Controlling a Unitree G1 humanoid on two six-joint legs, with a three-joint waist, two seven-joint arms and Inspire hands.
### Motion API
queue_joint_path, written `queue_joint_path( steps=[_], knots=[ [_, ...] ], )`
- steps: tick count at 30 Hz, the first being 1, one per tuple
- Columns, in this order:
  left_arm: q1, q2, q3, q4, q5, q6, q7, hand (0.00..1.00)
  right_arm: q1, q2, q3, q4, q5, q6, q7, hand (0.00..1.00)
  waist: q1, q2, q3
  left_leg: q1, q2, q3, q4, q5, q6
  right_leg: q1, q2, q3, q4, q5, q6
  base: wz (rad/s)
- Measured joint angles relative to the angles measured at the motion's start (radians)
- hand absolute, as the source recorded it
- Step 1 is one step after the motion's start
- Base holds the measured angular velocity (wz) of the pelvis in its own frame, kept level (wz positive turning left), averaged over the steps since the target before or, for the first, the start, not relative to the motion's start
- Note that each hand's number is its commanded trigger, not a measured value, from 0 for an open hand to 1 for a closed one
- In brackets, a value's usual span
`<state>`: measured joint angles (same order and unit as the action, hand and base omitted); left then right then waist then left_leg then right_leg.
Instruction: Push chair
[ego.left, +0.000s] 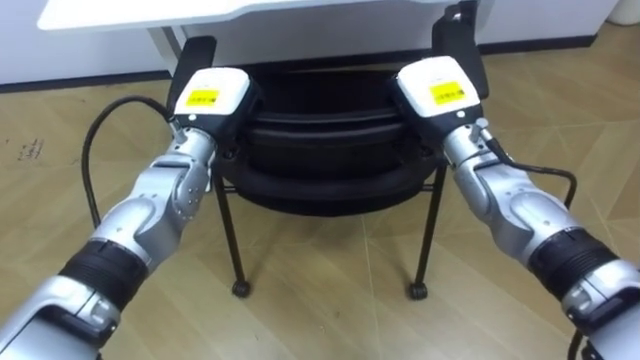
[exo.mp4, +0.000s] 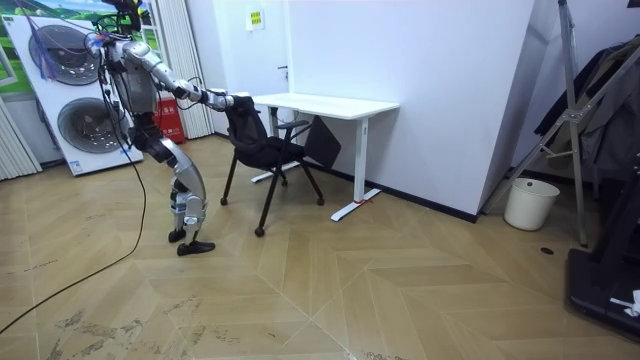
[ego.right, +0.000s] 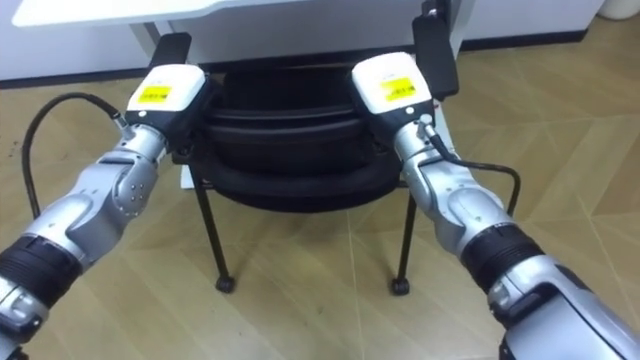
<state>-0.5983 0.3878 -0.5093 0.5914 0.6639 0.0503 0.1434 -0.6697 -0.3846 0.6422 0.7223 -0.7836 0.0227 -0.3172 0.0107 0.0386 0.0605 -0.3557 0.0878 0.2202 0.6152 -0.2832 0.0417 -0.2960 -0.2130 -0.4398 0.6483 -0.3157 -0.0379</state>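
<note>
White desk (exo.mp4: 325, 104), stacked washers (exo.mp4: 75, 125), bucket (exo.mp4: 529, 203), wooden floor (exo.mp4: 400, 290).

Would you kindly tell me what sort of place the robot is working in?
Probably a test room set up like a home office: a white desk with a black chair, stacked washing machines and a wood floor.

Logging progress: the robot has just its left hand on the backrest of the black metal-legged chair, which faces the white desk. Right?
No: both the left hand and the right hand are on the backrest of the black metal-legged chair, as the left eye view shows. It does face the white desk.
</note>
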Motion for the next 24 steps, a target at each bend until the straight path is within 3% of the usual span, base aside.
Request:
queue_joint_path(
  steps=[6, 10, 15, 20, 22, 23, 24],
  knots=[
    [-0.031, -0.019, 0.000, 0.018, -0.006, -0.015, 0.004, 0.00, -0.075, 0.023, -0.002, 0.116, 0.030, 0.001, 0.005, 0.00, 0.011, -0.012, 0.0068, 0.005, -0.002, -0.003, -0.010, 0.005, 0.001, 0.008, 0.002, -0.005, -0.013, 0.007, 0.002, 0.01],
    [-0.070, -0.020, -0.001, 0.026, -0.033, -0.035, 0.006, 0.00, -0.111, 0.019, -0.010, 0.148, 0.044, 0.000, 0.008, 0.00, 0.018, -0.028, 0.0169, -0.007, -0.002, -0.014, -0.014, 0.009, -0.001, 0.009, 0.005, -0.021, -0.024, 0.008, 0.001, 0.08],
    [-0.168, -0.028, -0.001, 0.030, -0.035, -0.036, 0.009, 0.00, -0.150, 0.017, -0.077, 0.183, 0.029, -0.005, 0.016, 0.00, 0.020, -0.046, 0.0139, -0.017, -0.030, -0.031, -0.069, 0.043, -0.001, -0.001, 0.006, -0.031, -0.057, 0.023, 0.005, 0.16],
    [-0.213, -0.022, -0.002, 0.008, -0.011, -0.039, -0.003, 0.00, -0.195, 0.004, -0.117, 0.177, 0.028, -0.013, 0.048, 0.00, 0.025, -0.056, 0.0089, -0.002, -0.033, -0.032, -0.106, 0.055, -0.003, 0.003, 0.018, 0.000, -0.083, 0.033, 0.011, 0.03],
    [-0.229, -0.021, -0.002, 0.007, 0.017, -0.048, -0.019, 0.00, -0.213, -0.024, -0.117, 0.149, 0.016, -0.015, 0.075, 0.00, 0.029, -0.063, 0.0060, 0.013, -0.038, -0.035, -0.129, 0.066, -0.004, 0.009, 0.033, 0.047, -0.106, 0.042, 0.019, 0.11],
    [-0.230, -0.016, -0.002, -0.015, 0.030, -0.048, -0.025, 0.00, -0.226, -0.057, -0.117, 0.115, 0.001, -0.026, 0.106, 0.00, 0.028, -0.067, 0.0036, 0.025, -0.042, -0.043, -0.150, 0.075, -0.006, 0.021, 0.048, 0.074, -0.132, 0.053, 0.027, 0.13],
    [-0.232, -0.010, -0.002, -0.032, 0.043, -0.053, -0.033, 0.00, -0.230, -0.078, -0.117, 0.100, -0.007, -0.038, 0.121, 0.00, 0.027, -0.068, 0.0036, 0.030, -0.044, -0.054, -0.159, 0.077, -0.008, 0.029, 0.053, 0.078, -0.144, 0.059, 0.028, 0.19]
  ],
)
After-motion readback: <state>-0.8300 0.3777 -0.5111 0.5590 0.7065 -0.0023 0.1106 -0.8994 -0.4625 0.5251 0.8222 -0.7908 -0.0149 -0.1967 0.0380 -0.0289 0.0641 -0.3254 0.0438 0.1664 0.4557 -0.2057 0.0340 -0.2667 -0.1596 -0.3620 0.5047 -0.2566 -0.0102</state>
